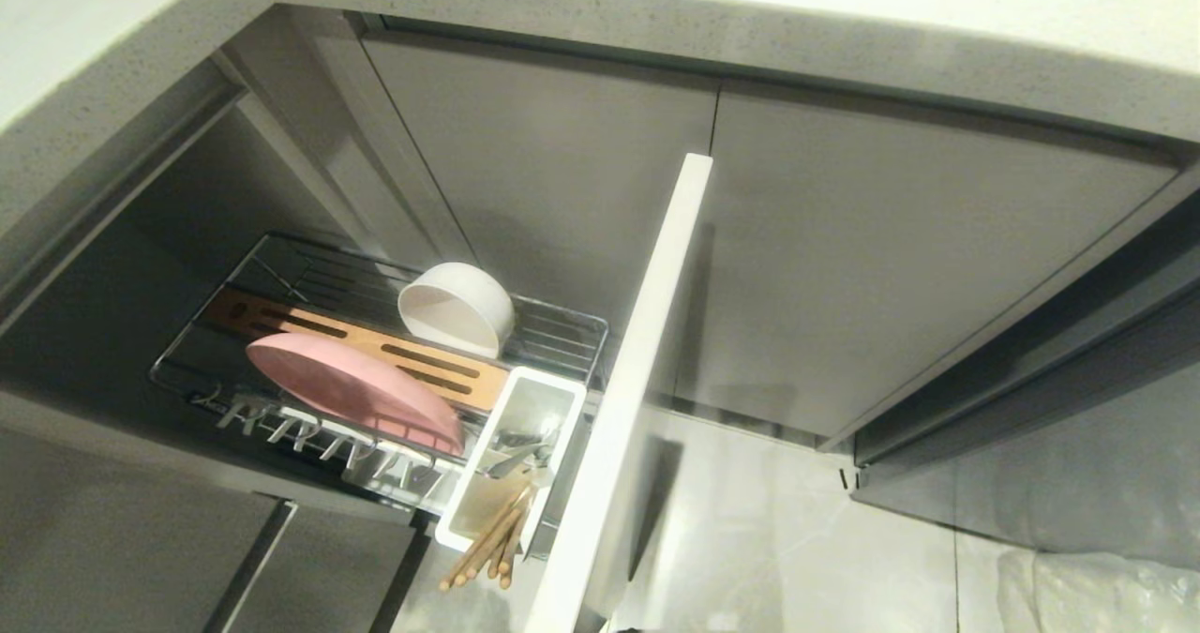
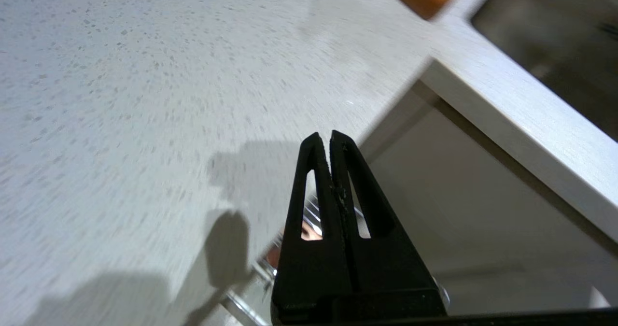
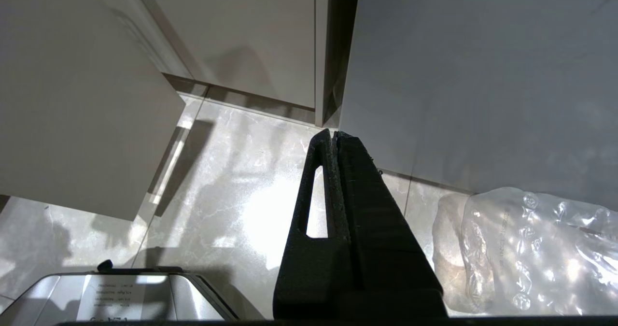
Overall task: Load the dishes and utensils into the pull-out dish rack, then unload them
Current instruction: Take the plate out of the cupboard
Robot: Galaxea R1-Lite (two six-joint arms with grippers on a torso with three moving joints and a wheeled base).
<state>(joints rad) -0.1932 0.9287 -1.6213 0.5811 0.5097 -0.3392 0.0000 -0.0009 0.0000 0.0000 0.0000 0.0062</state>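
1. The pull-out dish rack (image 1: 562, 333) is seen drawn out from under the speckled countertop (image 1: 656, 14), with its flat front panel (image 1: 637, 380) standing edge-on on the rack's right side.
2. The cream-white bowl (image 1: 457, 308) is set on its side on the rack's wire floor, just behind the slotted wooden strip (image 1: 375, 347), its opening turned away from the front panel.
3. The pale-pink plate (image 1: 352, 389) is propped on edge among the metal prongs (image 1: 309, 436), on the near side of the wooden strip from the bowl, and leans over the strip.
4. The white utensil caddy (image 1: 511, 455) is placed against the front panel, at the rack's near right corner.
5. The chopsticks (image 1: 487, 544) are lodged in the caddy, their ends jutting out past its near rim.
6. The silver fork (image 1: 516, 455) is seen inside the caddy, further in than the chopsticks.
7. The left gripper (image 2: 326, 137) is held above the countertop edge, over the rack; its jaws are pressed together and nothing is gripped.
8. The right gripper (image 3: 333, 134) is parked low over the tiled floor (image 3: 241, 195), on the far side of the front panel from the rack, beside a clear plastic bag (image 3: 531, 248); its jaws are likewise closed on nothing.
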